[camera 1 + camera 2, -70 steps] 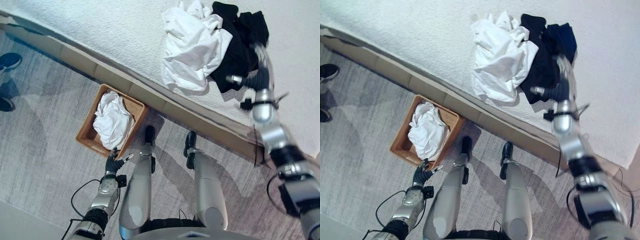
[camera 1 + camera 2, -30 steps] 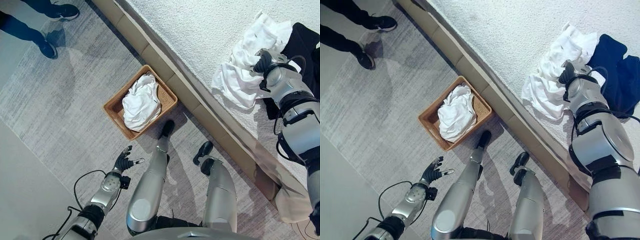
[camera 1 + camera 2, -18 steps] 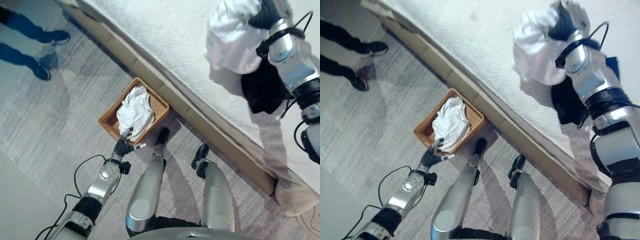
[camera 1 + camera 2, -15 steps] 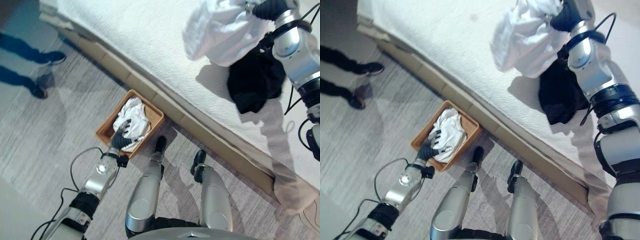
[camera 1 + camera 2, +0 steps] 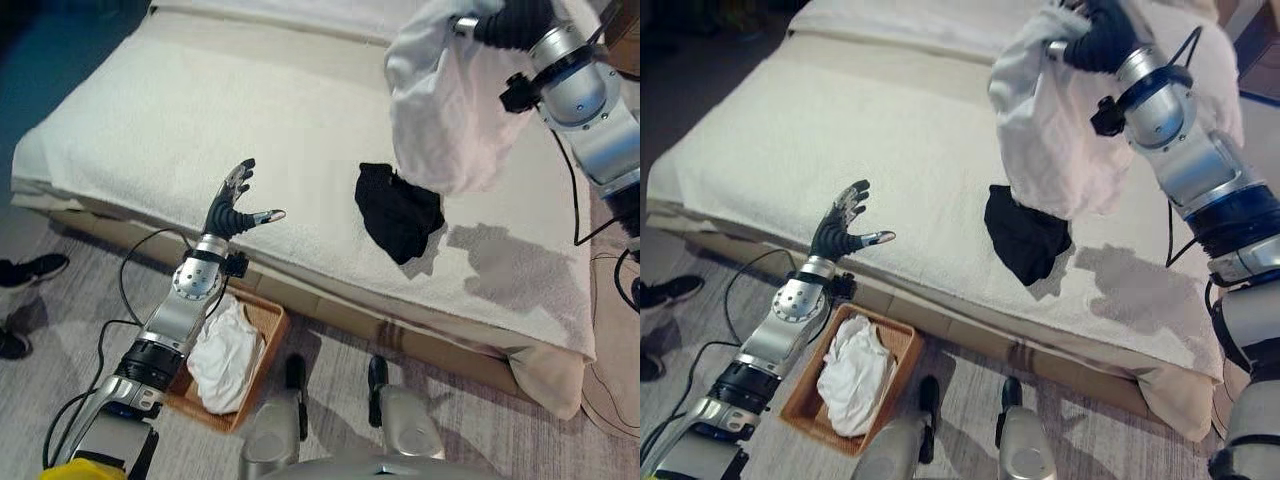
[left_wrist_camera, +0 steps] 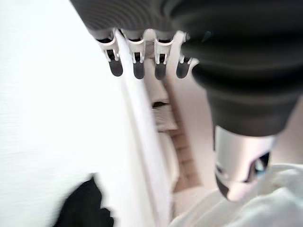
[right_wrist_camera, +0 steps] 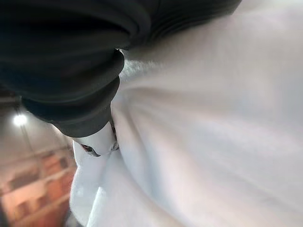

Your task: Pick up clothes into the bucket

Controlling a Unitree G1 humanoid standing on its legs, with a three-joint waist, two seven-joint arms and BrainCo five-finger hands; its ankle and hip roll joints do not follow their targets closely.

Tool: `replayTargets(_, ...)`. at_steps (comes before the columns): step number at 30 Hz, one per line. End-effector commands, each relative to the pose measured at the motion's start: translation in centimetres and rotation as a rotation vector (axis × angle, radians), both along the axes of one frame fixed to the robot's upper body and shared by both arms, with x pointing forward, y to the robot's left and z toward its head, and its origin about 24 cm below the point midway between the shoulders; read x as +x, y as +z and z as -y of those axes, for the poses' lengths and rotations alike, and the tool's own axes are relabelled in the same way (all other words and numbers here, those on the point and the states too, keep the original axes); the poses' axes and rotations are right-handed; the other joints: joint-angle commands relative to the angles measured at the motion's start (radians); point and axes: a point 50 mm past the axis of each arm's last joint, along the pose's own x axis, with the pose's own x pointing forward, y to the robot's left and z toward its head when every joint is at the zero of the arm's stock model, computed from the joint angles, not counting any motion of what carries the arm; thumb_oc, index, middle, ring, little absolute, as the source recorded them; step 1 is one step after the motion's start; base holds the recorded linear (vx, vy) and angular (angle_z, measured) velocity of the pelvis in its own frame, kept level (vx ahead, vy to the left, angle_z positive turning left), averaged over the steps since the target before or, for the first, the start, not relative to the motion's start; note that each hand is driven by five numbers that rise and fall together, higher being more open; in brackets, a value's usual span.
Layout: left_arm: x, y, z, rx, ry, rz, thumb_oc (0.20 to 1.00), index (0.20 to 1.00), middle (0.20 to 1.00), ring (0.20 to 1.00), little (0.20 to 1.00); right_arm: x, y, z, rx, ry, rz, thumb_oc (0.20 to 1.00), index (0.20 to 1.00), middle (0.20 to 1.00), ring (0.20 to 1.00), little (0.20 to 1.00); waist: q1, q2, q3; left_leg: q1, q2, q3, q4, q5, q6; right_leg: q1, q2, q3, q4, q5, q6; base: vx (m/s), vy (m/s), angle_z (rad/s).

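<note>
Down on the grey carpet, hard against the bed's base, sits the basket (image 5: 902, 352), an oblong wicker tray with a crumpled white cloth (image 5: 852, 376) heaped in it; open floor lies on its outer sides. A person's dark shoe (image 5: 33, 268) shows at the far left on the floor.

Above the basket the left hand (image 5: 232, 205) is raised over the near edge of the bed (image 5: 150, 130), fingers straight and spread wide, thumb out to the side, holding nothing. The bed is covered in a pale, nubbly spread, and a broad bare stretch of it runs away to the left and behind that hand.

Farther in, near the middle of the bed, a black garment (image 5: 398, 211) lies in a crumpled lump, slightly longer toward the bed's front edge.

Beyond and above it the right hand (image 5: 1095, 38) is held high, its fingers closed on the top of a white shirt (image 5: 1055, 140). The soft, wrinkled shirt hangs straight down from the grip, long axis vertical, its lower hem just over the black garment; whether they touch I cannot tell.
</note>
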Motion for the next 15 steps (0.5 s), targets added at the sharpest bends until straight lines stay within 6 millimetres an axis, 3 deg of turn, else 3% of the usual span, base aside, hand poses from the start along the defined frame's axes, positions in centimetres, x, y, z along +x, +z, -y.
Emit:
replayTargets(1,-0.4,0.8,1.3,0.009,-0.044,0.068,1.000,1.000,1.000,1.000,1.000,-1.0,0.6,-1.6,0.026,0.145,-0.019,0.200,0.200,0.200,0.200,0.200,0.012,-0.048,-0.107,-0.003,-0.015,0.001,0.077,-0.120,-0.010,0.029,-0.020,-0.002,-0.042,0.007,0.052,0.04,-0.021,-0.09)
replayTargets(8,0.8,3.0,6.0,0.042,-0.196,0.110,1.000,1.000,1.000,1.000,1.000,-2.3,-1.3,-5.4,-0.032,0.368,-0.182,0.200,0.200,0.200,0.200,0.200,-0.017,-0.045,-0.179,0.063,0.003,0.033,0.027,-0.115,-0.015,0.090,-0.009,0.005,-0.093,0.018,0.055,0.05,-0.025,-0.11)
replayTargets(15,0.9,1.6,9.9,-0.015,-0.341,0.002,1.000,1.000,1.000,1.000,1.000,-3.3,-2.6,-7.1,-0.011,0.497,-0.263,0.200,0.200,0.200,0.200,0.200,-0.026,-0.041,-0.213,0.102,0.011,0.039,0.007,-0.116,-0.016,0.138,-0.006,-0.007,-0.121,0.018,0.053,0.04,-0.016,-0.05)
